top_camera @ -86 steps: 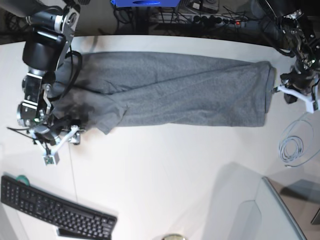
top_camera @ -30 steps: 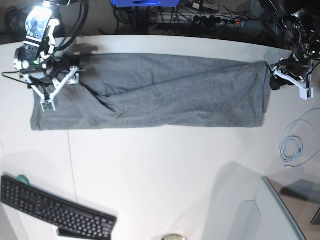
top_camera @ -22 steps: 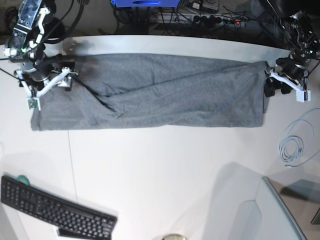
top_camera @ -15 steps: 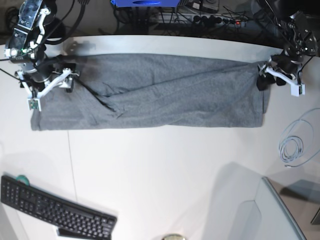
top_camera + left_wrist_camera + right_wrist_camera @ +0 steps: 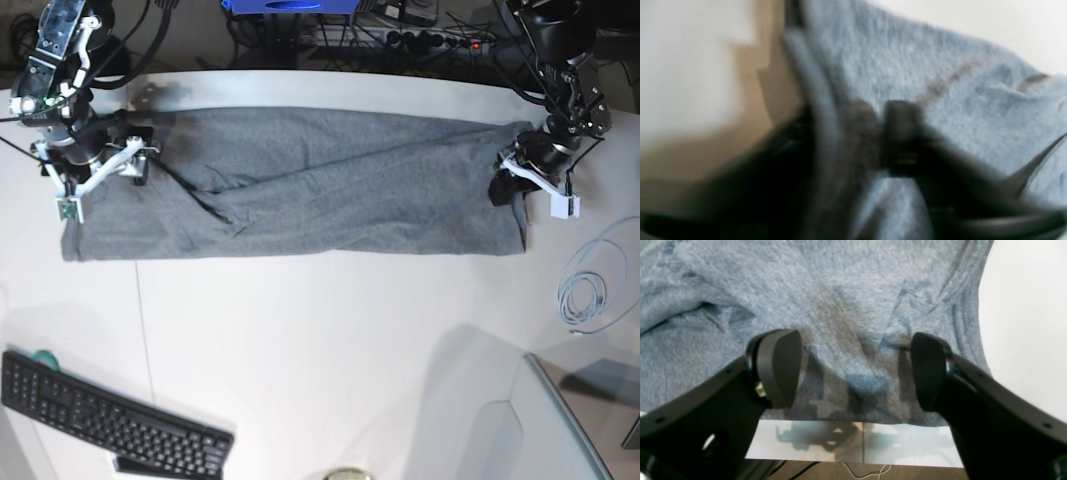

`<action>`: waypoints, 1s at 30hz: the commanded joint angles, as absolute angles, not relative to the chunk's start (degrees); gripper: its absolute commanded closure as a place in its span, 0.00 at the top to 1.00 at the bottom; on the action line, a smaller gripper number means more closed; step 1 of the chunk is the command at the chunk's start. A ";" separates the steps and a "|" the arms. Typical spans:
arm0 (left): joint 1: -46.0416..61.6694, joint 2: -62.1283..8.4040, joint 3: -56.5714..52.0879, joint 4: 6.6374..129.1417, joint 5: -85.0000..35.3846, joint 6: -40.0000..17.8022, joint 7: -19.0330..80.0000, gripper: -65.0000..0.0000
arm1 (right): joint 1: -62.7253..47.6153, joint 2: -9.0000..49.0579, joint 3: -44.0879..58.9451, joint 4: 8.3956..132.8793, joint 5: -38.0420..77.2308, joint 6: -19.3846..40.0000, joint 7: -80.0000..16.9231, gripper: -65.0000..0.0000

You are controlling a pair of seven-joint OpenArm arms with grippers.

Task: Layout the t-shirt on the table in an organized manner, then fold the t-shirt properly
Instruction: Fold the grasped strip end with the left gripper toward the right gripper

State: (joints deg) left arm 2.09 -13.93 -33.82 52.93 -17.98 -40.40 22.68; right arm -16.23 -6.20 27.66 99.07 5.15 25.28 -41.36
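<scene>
The heather-grey t-shirt (image 5: 320, 185) lies as a long band, folded lengthwise, across the back of the white table (image 5: 320, 340). My right gripper (image 5: 98, 165) is over the shirt's left end. In the right wrist view it (image 5: 853, 370) is open, its fingers (image 5: 778, 368) spread above the fabric (image 5: 853, 290). My left gripper (image 5: 503, 185) is at the shirt's right edge. The left wrist view is blurred: the gripper (image 5: 880, 136) is closing on a raised fold of the t-shirt (image 5: 940, 83).
A black keyboard (image 5: 110, 420) lies at the front left. A coiled pale cable (image 5: 585, 295) lies at the right, beside a grey panel (image 5: 560, 420). Cables and a power strip (image 5: 420, 40) hang behind the table's back edge.
My right gripper swept from the front left to the back left and the shirt's left end now lies flat. My left gripper moved from beside the shirt onto its right edge and is closing.
</scene>
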 commanded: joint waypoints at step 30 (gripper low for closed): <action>9.54 -9.45 -6.02 84.97 -15.43 -15.87 26.33 0.00 | -15.60 -6.02 27.74 100.00 5.76 25.19 -40.31 0.74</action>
State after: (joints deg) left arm 9.80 -8.80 -5.74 84.18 -15.03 -15.44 27.64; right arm -15.94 -6.33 27.66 99.02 5.15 25.30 -41.39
